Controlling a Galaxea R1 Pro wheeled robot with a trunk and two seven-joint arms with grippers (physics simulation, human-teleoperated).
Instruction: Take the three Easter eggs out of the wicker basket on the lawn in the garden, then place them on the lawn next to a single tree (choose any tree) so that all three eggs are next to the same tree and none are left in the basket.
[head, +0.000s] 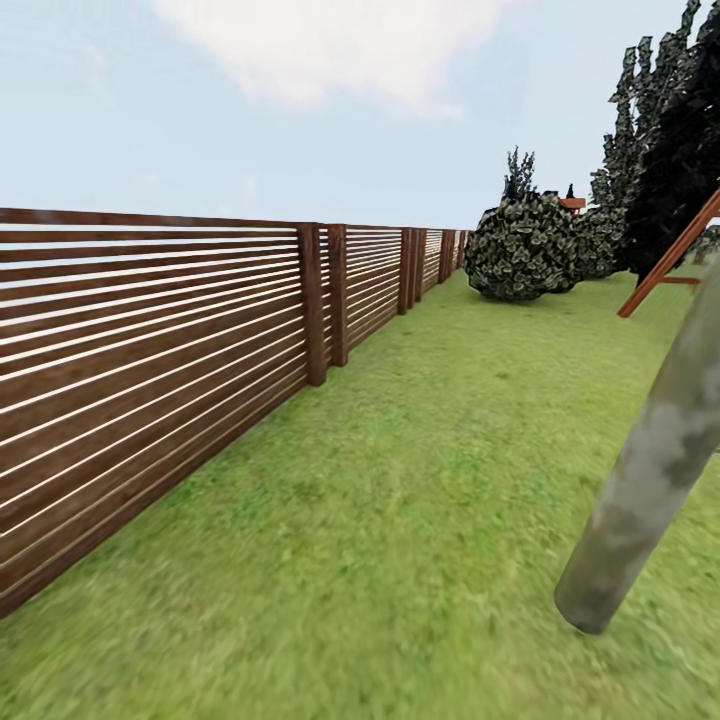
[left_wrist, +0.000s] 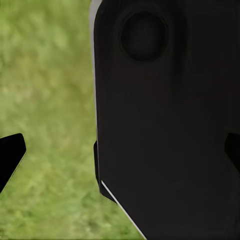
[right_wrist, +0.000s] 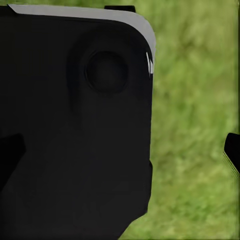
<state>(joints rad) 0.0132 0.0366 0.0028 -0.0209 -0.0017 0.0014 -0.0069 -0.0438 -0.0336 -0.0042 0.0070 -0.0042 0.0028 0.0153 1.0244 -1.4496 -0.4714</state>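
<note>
Starting at the left end effector (left_wrist: 120, 150): I'm seeing two black fingertips (left_wrist: 11, 155) poking in at opposite edges of the left wrist view, spread wide with nothing between them, so it's sitting open and empty. A big dark slab of the robot's own body (left_wrist: 170, 120) is hanging right in front of it, with grass off to the side. Same deal with the right end effector (right_wrist: 120, 150): tips at the far edges, open, holding nothing, another dark body panel (right_wrist: 75, 125) blocking most of the look.

Neither wrist is giving me an egg or a basket, and the head view isn't either. So where the eggs are, I honestly can't say from here; the robot's looking like it's just travelling.

Moving outward, the head view is giving what the wrists aren't: the lawn (head: 400, 480) stretching away, a brown slatted fence (head: 150, 350) running along the left, a round bush (head: 522, 250) at the far end, dark narrow trees (head: 670, 150) behind it, a reddish wooden frame (head: 670, 255) leaning in, and a grey mottled tree trunk (head: 650, 470) close on the right.

What's worrying me:
- That trunk is near. If the base is swinging right, I'd guess it clips it.
- With the basket out of frame, it could be heading off the wrong way along the fence.
- Arms tucked against the body means no early warning from the wrist cameras.
</note>
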